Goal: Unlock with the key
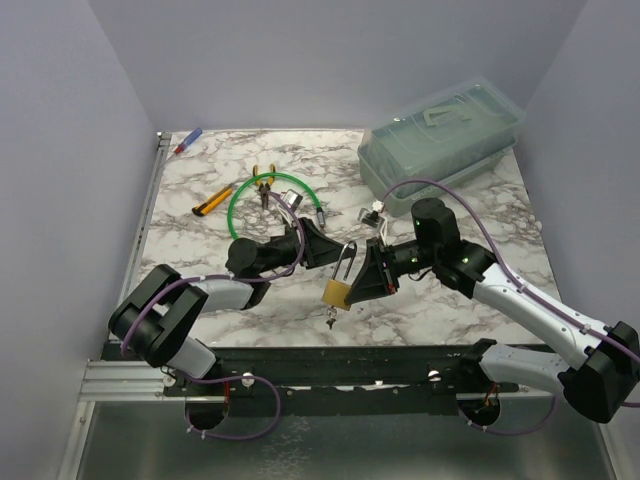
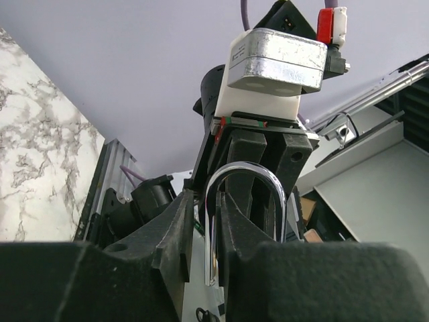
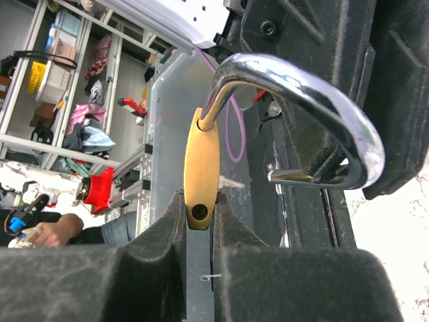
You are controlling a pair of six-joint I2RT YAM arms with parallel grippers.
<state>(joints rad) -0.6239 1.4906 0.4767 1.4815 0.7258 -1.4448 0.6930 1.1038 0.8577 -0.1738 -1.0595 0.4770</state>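
Marble-print table (image 1: pixel 200 300), pale walls on three sides, seen from above. At mid-frame the padlock (image 1: pixel 335 292) sat between the two arms, brass body low and shackle (image 1: pixel 347 258) pointing up and slightly right.

From the right came the right tool (image 1: pixel 362 282), closed tight on the flat faces of the brass body. The right wrist view showed both fingers (image 3: pixel 157 255) pressed against it.

From the left came the left tool (image 1: pixel 330 248), at the shackle. In the left wrist view its jaws stood narrow, one on each side of one shackle leg, with a thin gap on one side. Could not tell if it actually gripped.

In the right wrist view the shackle's short end looked clear of the body, swung sideways.

Just under the brass body hung the key (image 1: pixel 330 320), tiny, touching the bottom end. Could not tell if it sat in the keyhole.

Upper left of the frame held a green cable (image 1: pixel 231 208) loop, a yellow cutter (image 1: pixel 212 201) and a pen (image 1: pixel 187 140) at the table edge. Upper right held a clear lidded bin (image 1: pixel 445 135).
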